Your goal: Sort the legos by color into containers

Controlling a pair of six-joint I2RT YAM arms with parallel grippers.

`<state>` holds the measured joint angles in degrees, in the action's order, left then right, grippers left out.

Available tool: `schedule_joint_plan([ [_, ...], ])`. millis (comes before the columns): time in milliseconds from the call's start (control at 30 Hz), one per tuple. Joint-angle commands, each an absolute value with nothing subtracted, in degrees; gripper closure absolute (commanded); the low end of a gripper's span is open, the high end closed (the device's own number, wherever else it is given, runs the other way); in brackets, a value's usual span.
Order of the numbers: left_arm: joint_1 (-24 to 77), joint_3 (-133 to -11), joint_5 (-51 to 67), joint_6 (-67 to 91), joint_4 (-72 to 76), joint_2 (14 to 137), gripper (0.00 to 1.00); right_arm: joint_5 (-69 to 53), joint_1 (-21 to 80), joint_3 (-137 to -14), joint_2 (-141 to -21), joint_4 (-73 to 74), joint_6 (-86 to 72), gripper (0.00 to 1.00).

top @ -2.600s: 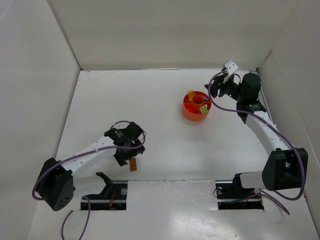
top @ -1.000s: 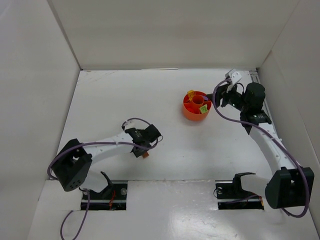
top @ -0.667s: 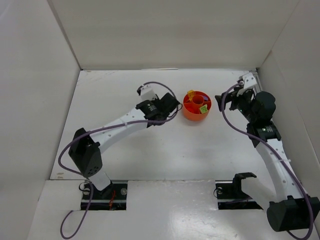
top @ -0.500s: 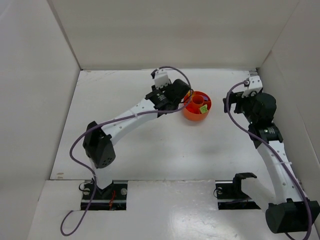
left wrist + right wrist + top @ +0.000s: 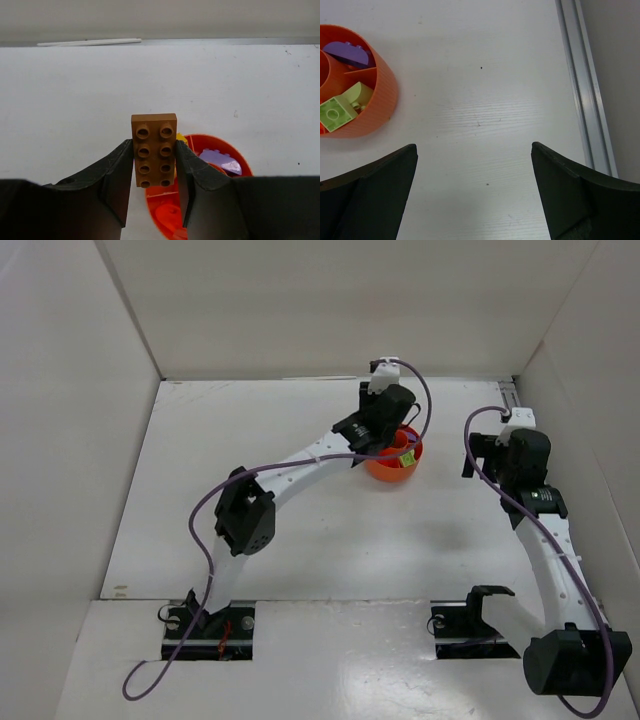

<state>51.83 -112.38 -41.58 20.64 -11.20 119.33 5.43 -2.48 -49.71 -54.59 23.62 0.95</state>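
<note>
One brown brick [image 5: 154, 150] held in left fingers [image 5: 117, 175] over dish [image 5: 210, 139] rim | right fingers [image 5: 375, 185] wide, empty, beside dish over desk [image 5: 485, 100] | purple brick [image 5: 347, 52], green brick [image 5: 337, 114] in dish

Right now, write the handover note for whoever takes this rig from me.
Left gripper: shut on a brown-orange two-by-four brick, held over the left rim of the orange divided dish.
Right gripper: open and empty, over bare table to the right of the dish.
Done: a purple brick and pale green bricks lie in separate compartments of the dish.
Left: release the brown-orange brick into a compartment of its own, probably one without purple or green in it, then check the table for strays.
</note>
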Motion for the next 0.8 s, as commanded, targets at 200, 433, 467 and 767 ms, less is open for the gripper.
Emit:
schedule_joint_plan([
  [200,53.5,-123.0,-39.2,12.6,-3.1,127.2,0.74,7.7,-2.5,-49.4,-54.6,24.0,-0.6,0.00],
  [433,54.1,-117.8,-34.9,15.6,0.1,127.2,0.72,8.4,-2.5,-49.9,-55.6,23.5,-0.6,0.00],
  [467,54.1,-117.8,-34.9,15.6,0.1,127.8,0.72,8.3,-2.5,-49.9,-55.6,23.5,-0.6,0.00],
  [767,54.1,-111.4,-33.6,16.9,4.8,127.3,0.72,8.3,-2.5,-49.9,-55.6,23.5,-0.1,0.00],
])
